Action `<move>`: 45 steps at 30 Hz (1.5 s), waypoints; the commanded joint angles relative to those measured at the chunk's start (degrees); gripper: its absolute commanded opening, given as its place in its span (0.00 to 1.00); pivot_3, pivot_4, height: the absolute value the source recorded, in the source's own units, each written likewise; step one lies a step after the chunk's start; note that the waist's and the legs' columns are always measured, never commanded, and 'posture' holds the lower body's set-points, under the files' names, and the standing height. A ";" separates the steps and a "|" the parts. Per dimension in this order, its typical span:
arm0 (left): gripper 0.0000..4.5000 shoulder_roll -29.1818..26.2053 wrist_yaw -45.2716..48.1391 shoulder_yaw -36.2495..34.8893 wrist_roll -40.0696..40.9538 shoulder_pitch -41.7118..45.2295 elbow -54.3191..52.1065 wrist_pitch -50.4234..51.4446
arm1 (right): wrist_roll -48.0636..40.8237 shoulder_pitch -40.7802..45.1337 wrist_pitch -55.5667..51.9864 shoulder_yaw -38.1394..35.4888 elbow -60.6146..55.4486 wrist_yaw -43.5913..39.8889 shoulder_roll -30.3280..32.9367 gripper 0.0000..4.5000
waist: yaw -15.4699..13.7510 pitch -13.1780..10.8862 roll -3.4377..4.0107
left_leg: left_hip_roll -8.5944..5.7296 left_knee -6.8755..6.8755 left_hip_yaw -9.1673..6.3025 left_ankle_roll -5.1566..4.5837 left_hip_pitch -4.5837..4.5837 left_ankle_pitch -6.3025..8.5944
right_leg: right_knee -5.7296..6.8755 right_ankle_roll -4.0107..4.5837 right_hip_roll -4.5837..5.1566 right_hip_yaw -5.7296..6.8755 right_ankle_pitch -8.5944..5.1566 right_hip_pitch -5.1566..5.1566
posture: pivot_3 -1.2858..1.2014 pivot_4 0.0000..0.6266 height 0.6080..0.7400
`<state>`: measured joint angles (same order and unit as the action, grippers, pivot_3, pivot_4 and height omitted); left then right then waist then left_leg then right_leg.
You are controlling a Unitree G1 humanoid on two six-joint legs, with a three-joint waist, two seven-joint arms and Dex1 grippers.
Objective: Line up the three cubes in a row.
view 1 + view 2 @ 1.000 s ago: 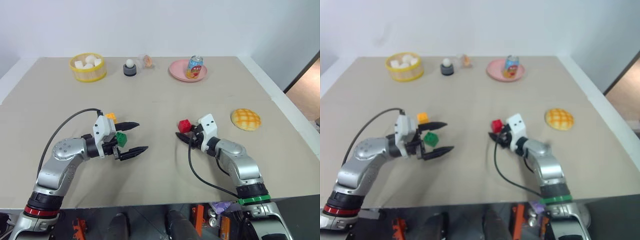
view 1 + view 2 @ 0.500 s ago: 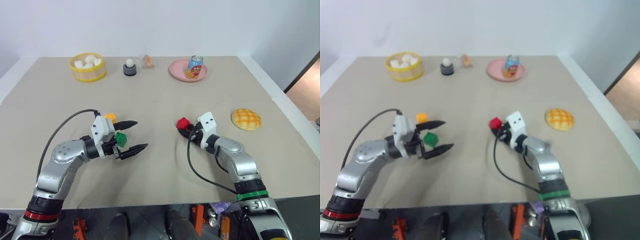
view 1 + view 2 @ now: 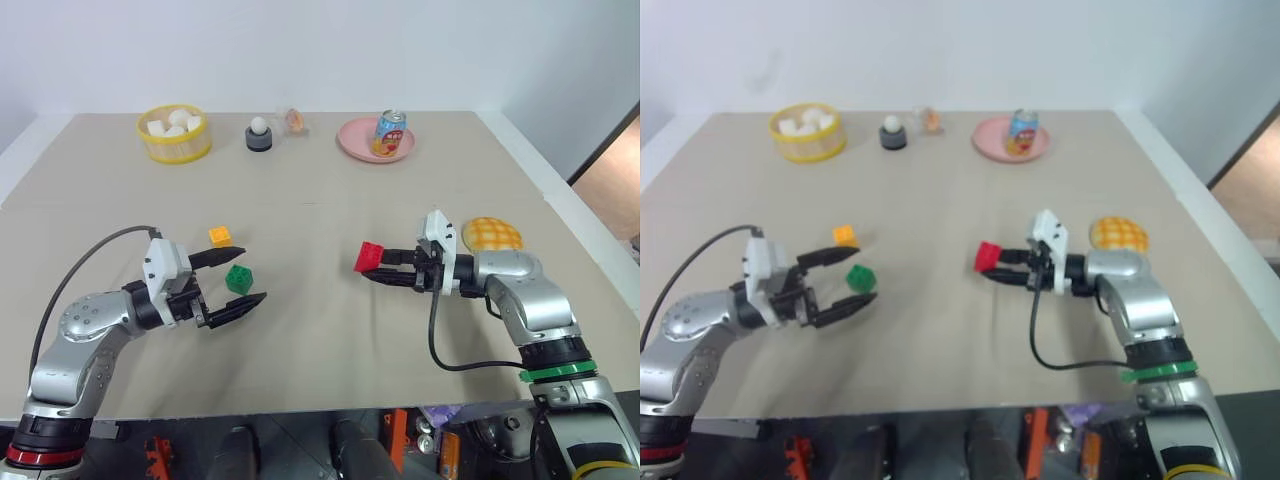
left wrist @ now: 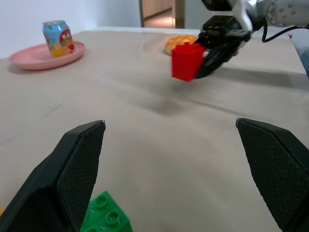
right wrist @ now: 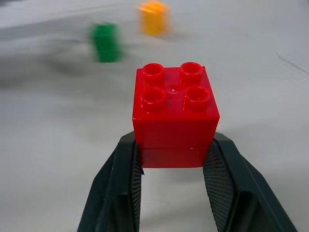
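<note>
On the wide beige table the step in hand seems to be the carrying of the last cube toward the other two. The right claw is closed on the red cube and holds it in the air above the middle of the table, with a shadow under it in the left wrist view. The left claw stands wide open and holds nothing; the green cube lies on the table between its two fingers, and the orange-yellow cube sits just behind, near the upper finger. I judge that the next move calls for bringing the red cube across to the left and setting it down beside the green one, so that the three make one straight row; the open left claw may need to leave room first. Compared with one second ago, the red cube was low at the table, close before the right claw, and now it is lifted and the claw points sideways to the left. The left arm has drawn back a little to the left, while the green and orange-yellow cubes keep their places.
</note>
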<state>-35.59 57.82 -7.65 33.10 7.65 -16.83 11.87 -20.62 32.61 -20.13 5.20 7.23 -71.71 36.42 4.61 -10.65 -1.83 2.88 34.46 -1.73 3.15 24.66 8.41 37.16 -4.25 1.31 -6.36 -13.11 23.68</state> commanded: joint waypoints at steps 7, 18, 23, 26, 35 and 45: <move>1.00 -2.84 0.13 -8.04 7.23 -4.85 -6.67 1.89 | 1.79 -5.10 7.63 5.79 -6.83 -6.09 0.28 0.27 | -0.17 0.00 -0.01 | -0.01 0.03 0.05 0.02 0.20 0.01 | 0.00 0.02 0.04 0.00 -0.01 0.21 | 0.52 0.24 1.00; 1.00 -4.52 -0.60 -10.73 9.10 -6.00 -8.10 3.46 | 3.82 -3.60 14.93 3.12 7.60 -4.83 -0.66 0.27 | -0.19 0.00 -0.05 | 0.00 0.04 0.09 0.03 0.27 0.01 | 0.00 0.05 0.03 0.01 0.03 0.31 | 0.52 0.24 1.00; 1.00 -4.67 -0.64 -10.65 9.31 -5.62 -7.70 3.54 | 4.41 -3.16 18.21 3.13 10.31 -5.92 -0.09 0.27 | -0.19 0.00 -0.05 | 0.00 0.04 0.09 0.03 0.29 0.01 | 0.00 0.05 0.03 0.01 0.03 0.33 | 0.52 0.24 1.00; 1.00 -4.89 -0.33 -10.69 9.20 -5.24 -6.83 3.34 | 4.84 -2.48 19.43 3.51 11.29 -6.51 -0.21 0.27 | -0.19 0.00 -0.05 | 0.00 0.05 0.09 0.02 0.29 0.01 | 0.01 0.04 0.02 0.01 0.04 0.32 | 0.52 0.24 1.00; 1.00 -4.65 -0.42 -10.43 8.82 -5.07 -6.61 2.99 | 6.72 -0.60 22.89 5.60 14.42 -9.05 -1.55 0.27 | -0.17 0.00 -0.05 | 0.00 0.05 0.09 0.03 0.29 0.01 | 0.00 0.02 0.02 0.01 0.04 0.31 | 0.52 0.24 1.00; 1.00 -5.24 -0.41 -10.79 8.51 -4.00 -6.12 2.94 | 9.11 1.56 26.53 6.80 19.13 -11.06 -3.76 0.27 | -0.11 0.00 -0.05 | 0.01 0.07 0.08 0.03 0.27 0.01 | 0.01 0.02 0.01 0.01 0.05 0.29 | 0.52 0.24 1.00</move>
<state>-39.99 57.49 -16.57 41.48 3.19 -22.00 15.47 -11.94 33.18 5.47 11.86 26.20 -82.11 32.80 4.50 -10.66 -1.88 2.88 34.53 -1.64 3.18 24.93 8.42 37.17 -4.22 1.32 -6.35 -13.06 23.97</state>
